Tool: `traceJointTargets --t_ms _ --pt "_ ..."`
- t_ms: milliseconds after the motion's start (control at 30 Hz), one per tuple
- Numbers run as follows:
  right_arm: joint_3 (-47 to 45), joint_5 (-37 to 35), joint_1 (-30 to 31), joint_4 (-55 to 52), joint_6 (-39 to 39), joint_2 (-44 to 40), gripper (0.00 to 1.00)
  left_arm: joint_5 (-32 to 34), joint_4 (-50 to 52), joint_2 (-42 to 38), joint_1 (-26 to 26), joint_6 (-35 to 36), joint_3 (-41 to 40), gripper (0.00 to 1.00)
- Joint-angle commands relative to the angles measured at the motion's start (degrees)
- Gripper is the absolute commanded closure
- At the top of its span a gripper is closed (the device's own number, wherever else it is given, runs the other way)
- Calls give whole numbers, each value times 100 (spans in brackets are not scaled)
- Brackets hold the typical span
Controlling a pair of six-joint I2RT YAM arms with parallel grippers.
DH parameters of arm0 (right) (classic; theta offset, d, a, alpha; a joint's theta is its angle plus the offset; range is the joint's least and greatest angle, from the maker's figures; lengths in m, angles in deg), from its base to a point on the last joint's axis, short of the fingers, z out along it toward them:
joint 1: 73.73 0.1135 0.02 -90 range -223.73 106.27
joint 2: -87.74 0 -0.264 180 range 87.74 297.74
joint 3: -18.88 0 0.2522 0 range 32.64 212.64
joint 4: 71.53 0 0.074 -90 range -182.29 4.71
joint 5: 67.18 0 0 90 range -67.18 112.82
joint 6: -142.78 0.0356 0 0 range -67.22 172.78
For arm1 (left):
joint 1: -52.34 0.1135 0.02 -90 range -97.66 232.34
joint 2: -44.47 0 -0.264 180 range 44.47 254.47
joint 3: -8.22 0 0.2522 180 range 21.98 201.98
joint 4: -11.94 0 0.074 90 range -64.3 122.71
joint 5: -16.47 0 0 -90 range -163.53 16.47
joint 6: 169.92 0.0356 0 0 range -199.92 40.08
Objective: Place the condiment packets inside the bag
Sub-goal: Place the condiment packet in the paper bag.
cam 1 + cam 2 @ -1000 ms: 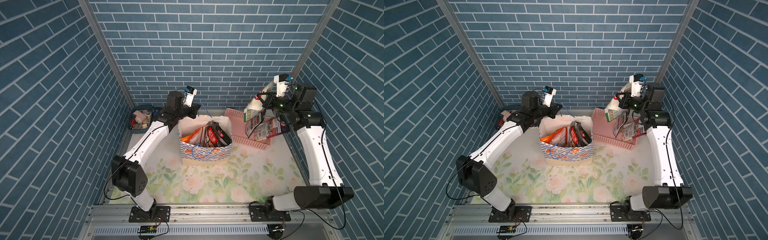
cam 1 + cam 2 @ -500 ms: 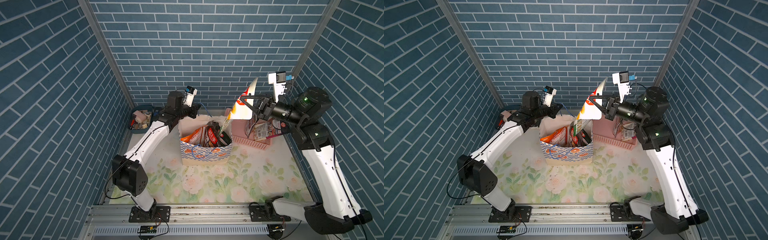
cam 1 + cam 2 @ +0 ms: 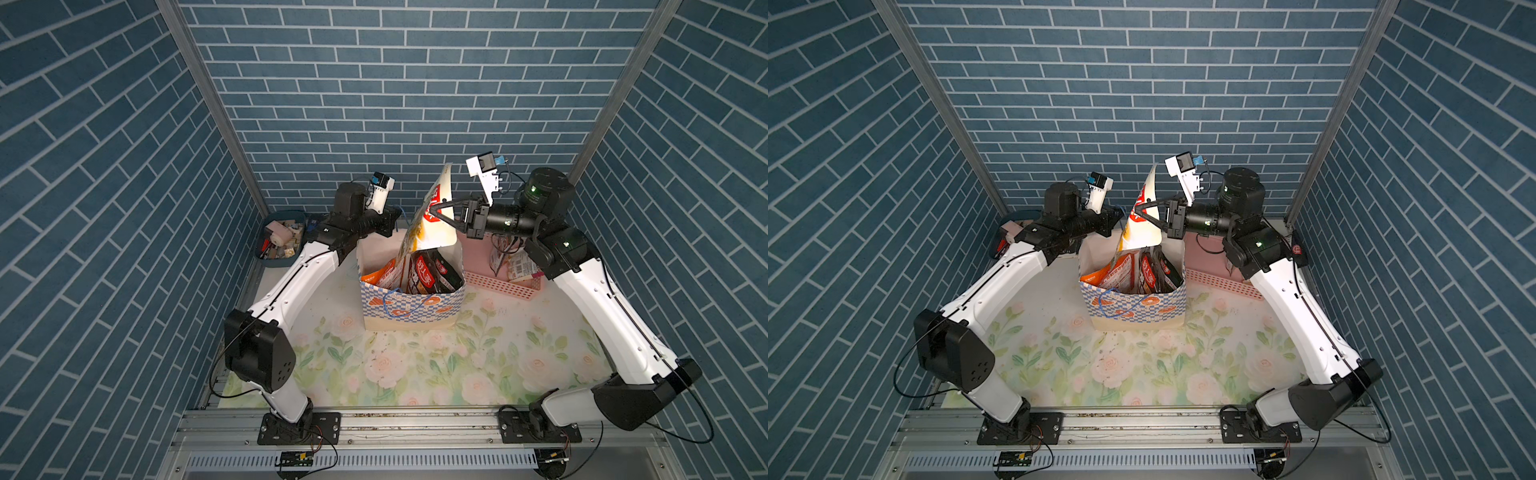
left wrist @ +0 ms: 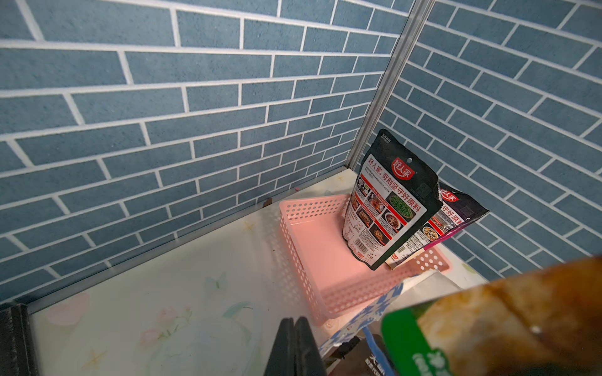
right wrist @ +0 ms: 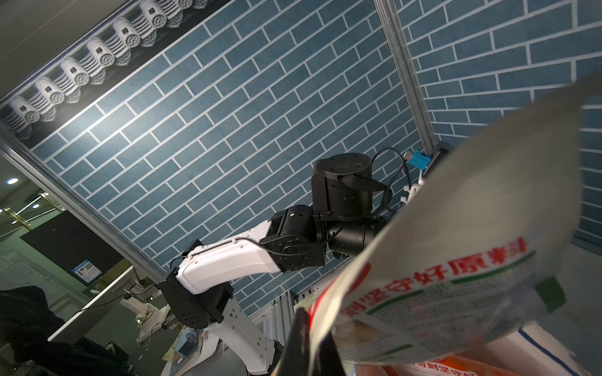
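Blue brick-patterned walls close in a counter [image 3: 415, 370] covered with a pale rose print. At its middle stands the bag [image 3: 411, 307], checked blue and white, its mouth open upward, with orange and black packets [image 3: 428, 274] standing inside.

The right claw [image 3: 433, 210] is clamped on a white packet [image 3: 440, 237] with a red logo. That packet hangs tilted above the bag's mouth. Its lower edge is level with the rim, close to the packets inside, and its top corner points high into the air.

The step in hand appears to be the drop, since the packet is over the opening but not yet in. The next move probably calls for lowering and straightening it so it slides between the standing packets, then letting go.

The left claw [image 4: 294, 345] is closed beside the bag's rear rim. Whether it pinches the rim or the blue cord cannot be told.

Beside the bag, a pink basket [image 4: 312, 247] holds two dark packets [image 4: 387, 208] leaning upright, seemingly yet to be moved.
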Motion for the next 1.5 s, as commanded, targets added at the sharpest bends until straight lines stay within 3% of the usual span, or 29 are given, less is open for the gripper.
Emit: traceJointTargets --t_ms 0,433,800,1233,1300,1400,1467 --pt "224 6 35 -394 -728 -23 100 8 -131 -33 30 40 19 100" --pt "101 -419 -33 -1776 -1847 -45 100 17 -135 -12 32 49 23 100" --pt "738 100 -18 -2917 -2759 493 100 43 -123 -21 28 61 15 100" --pt "998 -1110 -39 -3944 -2462 1121 100 51 -116 -56 26 66 15 100" --pt "1011 -1191 -35 -3929 -2358 1158 96 52 -116 -63 26 66 15 100" --pt "1099 -1352 -35 -3861 -2176 1157 78 61 -111 -87 32 79 15 100" --pt "1218 -1386 -38 -3859 -2036 1177 75 61 -114 -75 29 84 14 100"
